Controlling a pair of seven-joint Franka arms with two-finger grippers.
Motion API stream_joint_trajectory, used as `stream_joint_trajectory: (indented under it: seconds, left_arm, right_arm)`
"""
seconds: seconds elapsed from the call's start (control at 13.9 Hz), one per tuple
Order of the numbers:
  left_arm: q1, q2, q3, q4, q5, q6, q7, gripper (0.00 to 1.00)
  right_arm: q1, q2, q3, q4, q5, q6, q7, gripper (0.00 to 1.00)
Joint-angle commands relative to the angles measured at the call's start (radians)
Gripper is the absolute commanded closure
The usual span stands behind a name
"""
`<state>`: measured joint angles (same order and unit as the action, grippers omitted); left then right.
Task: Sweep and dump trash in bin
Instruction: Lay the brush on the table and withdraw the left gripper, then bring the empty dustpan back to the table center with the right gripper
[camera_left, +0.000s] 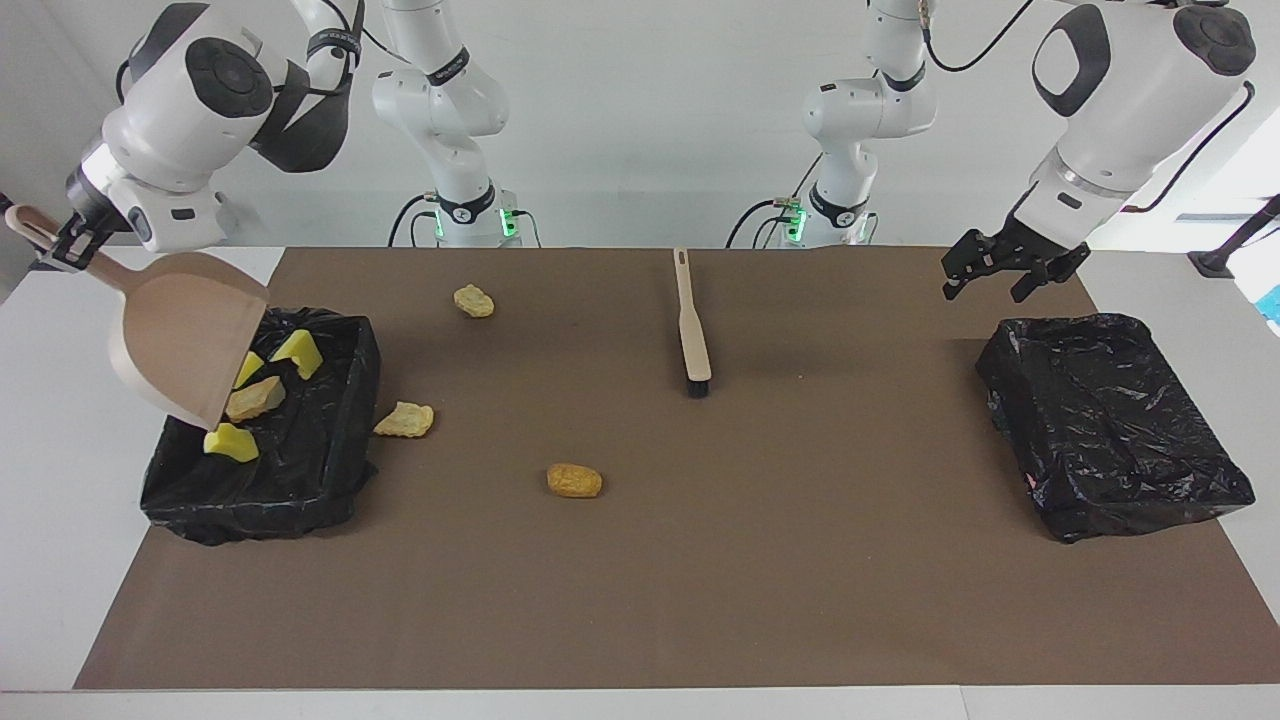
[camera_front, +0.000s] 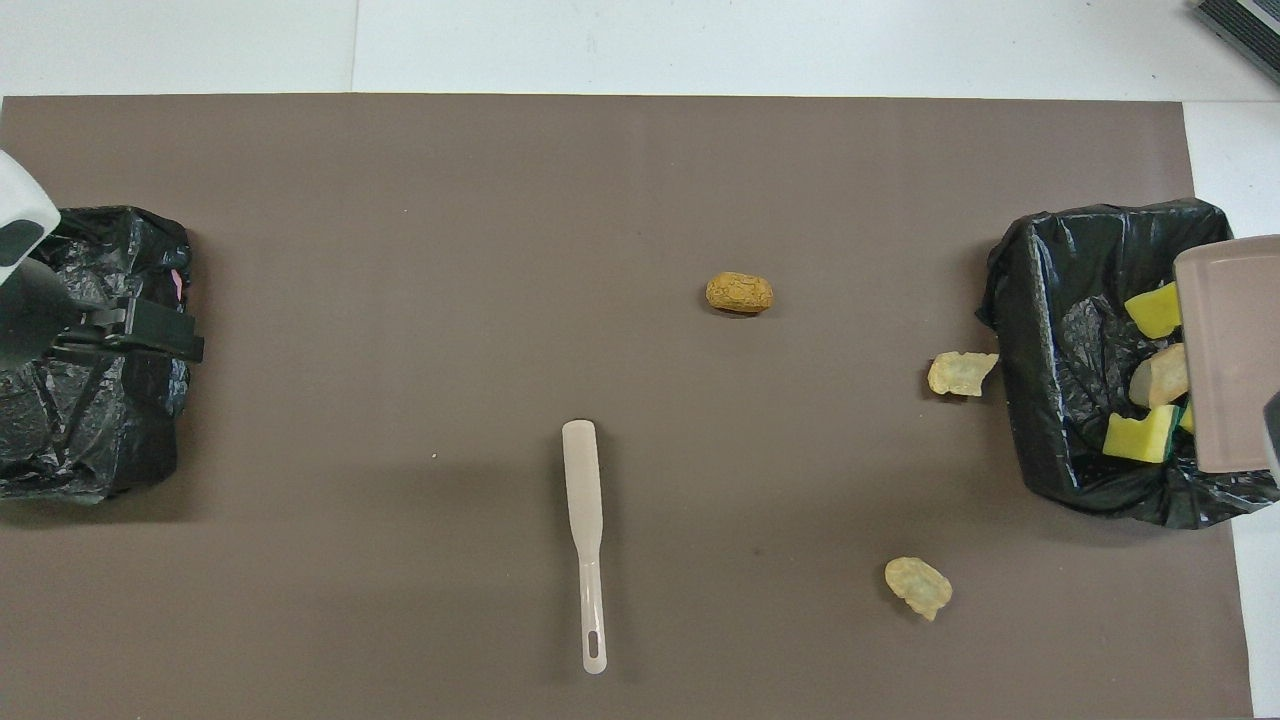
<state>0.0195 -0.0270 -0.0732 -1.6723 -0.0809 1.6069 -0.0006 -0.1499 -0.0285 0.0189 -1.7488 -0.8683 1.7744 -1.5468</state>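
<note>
The right gripper (camera_left: 62, 245) is clamping the handle of a beige dustpan (camera_left: 185, 345), holding it tilted with its open lip pointing down into the black-lined bin (camera_left: 300, 480) at the right arm's end of the table. The left gripper (camera_left: 1005, 275) is hanging with its fingers spread and nothing between them, over the inner edge of the second black-lined bin (camera_left: 1110, 430) at the left arm's end.

Nearest the robots, a pale tan nugget (camera_left: 474, 300) is lying on the brown mat (camera_left: 700, 560), beside it toward the middle a brush (camera_left: 691, 330) with its bristles pointing away from the robots. Just under the dustpan's lip, four scraps are sitting inside the bin: three yellow sponge pieces (camera_left: 298, 352) and one tan lump (camera_left: 254, 398), all well below the clamping fingers. Just beside that bin's wall, a crumbly tan scrap (camera_left: 405, 419) is resting on the mat. Farthest out, an orange-brown nugget (camera_left: 575, 481) is lying alone, well apart from both grippers.
</note>
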Motion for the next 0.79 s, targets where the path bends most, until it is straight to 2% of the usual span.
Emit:
stream_joint_trajectory:
  seconds: [0.0,0.22,0.29,0.36,0.5,0.72]
  left_arm:
    - [0.011,-0.028,-0.008,-0.029,0.013,-0.004,-0.006,0.0]
    - [0.011,-0.03,-0.008,-0.033,0.012,-0.005,-0.004,0.0]
    - [0.01,-0.03,-0.008,-0.033,0.012,-0.005,-0.004,0.0]
    - [0.011,-0.03,-0.008,-0.033,0.012,-0.005,-0.004,0.0]
    - [0.011,-0.03,-0.008,-0.035,0.012,-0.005,-0.002,0.0]
    - [0.011,-0.03,-0.008,-0.035,0.012,-0.004,-0.002,0.0]
  right_arm:
    - [-0.002,-0.03,0.009,-0.012,0.188,-0.056,0.037,1.0]
    - [-0.007,-0.037,0.009,-0.024,0.389,-0.062,0.068,1.0]
    - [-0.004,-0.042,0.009,-0.032,0.454,-0.066,0.138,1.0]
    - [0.007,-0.048,0.012,-0.04,0.504,-0.07,0.283,1.0]
    - [0.09,-0.053,0.021,-0.04,0.528,-0.107,0.559,1.0]
    - [0.18,-0.047,0.03,-0.035,0.607,-0.113,0.836,1.0]
